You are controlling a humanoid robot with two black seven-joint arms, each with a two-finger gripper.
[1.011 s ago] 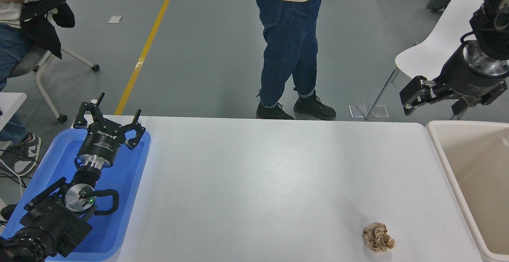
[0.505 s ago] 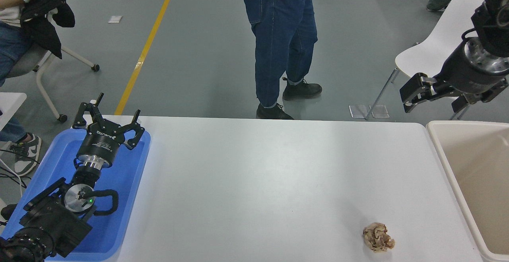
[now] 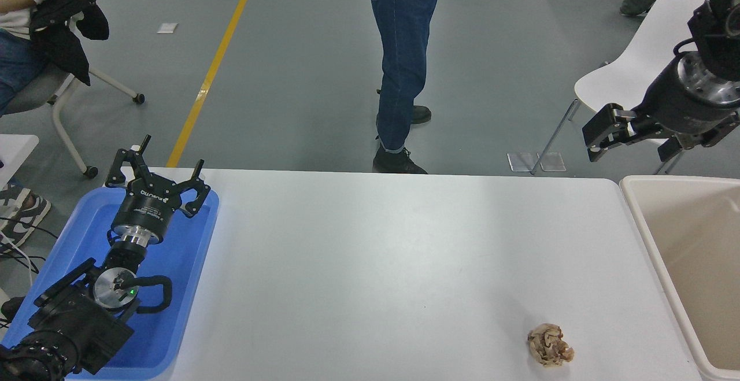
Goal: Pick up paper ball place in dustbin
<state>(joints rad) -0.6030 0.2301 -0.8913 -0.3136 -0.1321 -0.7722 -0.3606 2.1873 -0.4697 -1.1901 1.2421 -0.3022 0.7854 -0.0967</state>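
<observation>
The tan-brown crumpled paper ball (image 3: 549, 344) lies on the white table (image 3: 393, 265) near its front right corner. The cream-beige dustbin (image 3: 639, 214) stands against the table's right end, its inside bare where it shows. My right gripper (image 3: 633, 141) hangs open in the air above the far right corner of the table, just beyond the dustbin's far rim and well away from the ball. My left gripper (image 3: 159, 174) is parked open over the blue tray at the left.
A flat blue tray (image 3: 191, 265) lies under the left arm at the table's left end. A person in blue jeans (image 3: 402, 51) stands beyond the far edge. A white chair (image 3: 642, 57) is behind the right gripper, and a seated person (image 3: 23, 34) is at the far left.
The person at the far side has shifted their stance. My right gripper has risen very slightly. The ball and the left arm have not moved.
</observation>
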